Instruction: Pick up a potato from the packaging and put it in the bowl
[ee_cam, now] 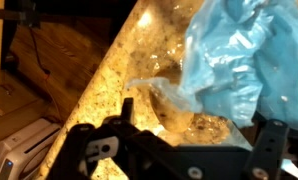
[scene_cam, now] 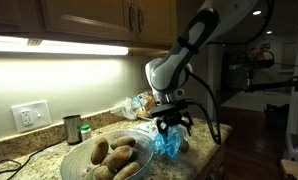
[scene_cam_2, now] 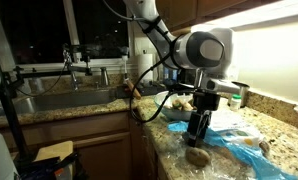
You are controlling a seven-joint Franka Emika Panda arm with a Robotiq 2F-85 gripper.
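Brown oval potato [scene_cam_2: 197, 156], probably firm, fairly heavy, non-fragile: lies at 9 o'clock of wrinkly bright blue plastic bag [scene_cam_2: 235, 150], under black gripper [scene_cam_2: 197, 136], jaws wide, empty; grip across its short middle.

That thin, wrinkly plastic film bag [ee_cam: 239, 60] is bright sky blue. The speckled granite countertop [ee_cam: 154, 45] is tan with brown and dark flecks. The lumpy potatoes [scene_cam: 101, 153] look tan-brown inside the wide clear glass bowl [scene_cam: 69, 160], and the robot's gripper [scene_cam_2: 197, 136] is black.
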